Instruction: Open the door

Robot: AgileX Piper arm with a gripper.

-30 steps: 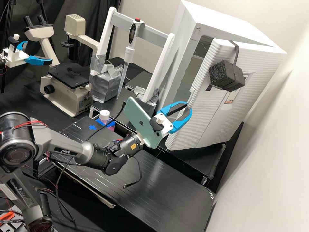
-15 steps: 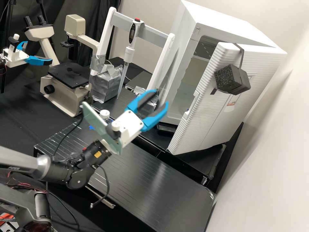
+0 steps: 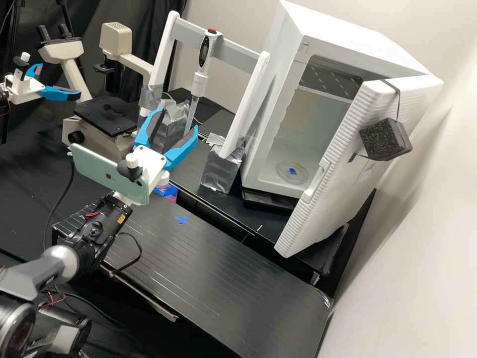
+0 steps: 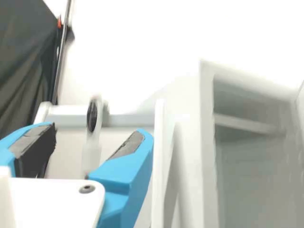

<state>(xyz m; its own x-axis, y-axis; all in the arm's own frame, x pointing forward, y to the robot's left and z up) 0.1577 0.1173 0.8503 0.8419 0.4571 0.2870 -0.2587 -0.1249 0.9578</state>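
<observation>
My gripper [image 3: 171,133] stands open in the high view, left of the white cabinet [image 3: 271,114] and apart from it, nothing between its blue fingers. The cabinet's ribbed white door [image 3: 323,214] is swung wide to the right, with a black foam block [image 3: 385,140] strapped to it and a white handle [image 3: 316,181] on its edge. Inside, a round clear dish with a blue mark [image 3: 292,171] lies on the cabinet floor. In the wrist view the gripper [image 4: 92,147] has its fingers spread, beside the cabinet's open front [image 4: 209,142].
A pipette [image 3: 198,82] hangs on a white frame [image 3: 246,107] behind the gripper. A microscope [image 3: 107,117] stands at the back left. The low black platform [image 3: 223,278] lies in front, and a small bottle [image 3: 163,180] is just below the gripper.
My gripper has left the door's edge and moved left, turning toward the back, its fingers open throughout. The door has swung further outward to the right, uncovering the cabinet's inside and the dish.
</observation>
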